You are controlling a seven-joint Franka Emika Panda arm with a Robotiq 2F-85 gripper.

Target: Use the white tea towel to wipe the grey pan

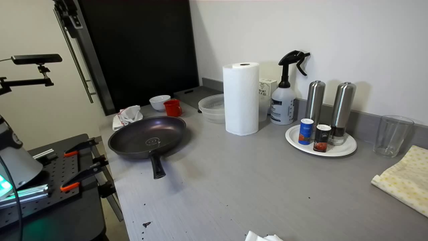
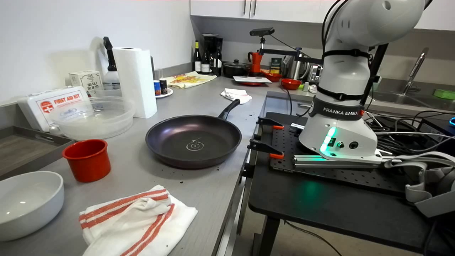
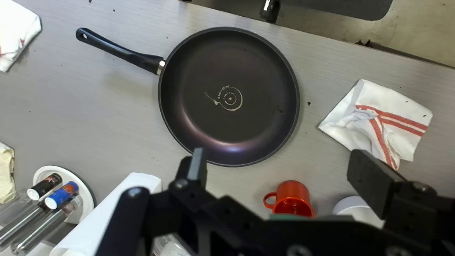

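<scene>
Plainly empty jaws, wide apart above the counter [image 3: 113, 124].

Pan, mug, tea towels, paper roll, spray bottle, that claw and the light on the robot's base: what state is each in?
Grey pan: right side up, uncovered
Red mug: upright
White tea towel by the mug: rumpled, bunched in the middle
White tea towel across the pan from the mug: loosely folded
Paper-towel roll: standing on end
Spray bottle: upright
Gripper: open, holding nothing
Base light: glowing green
</scene>
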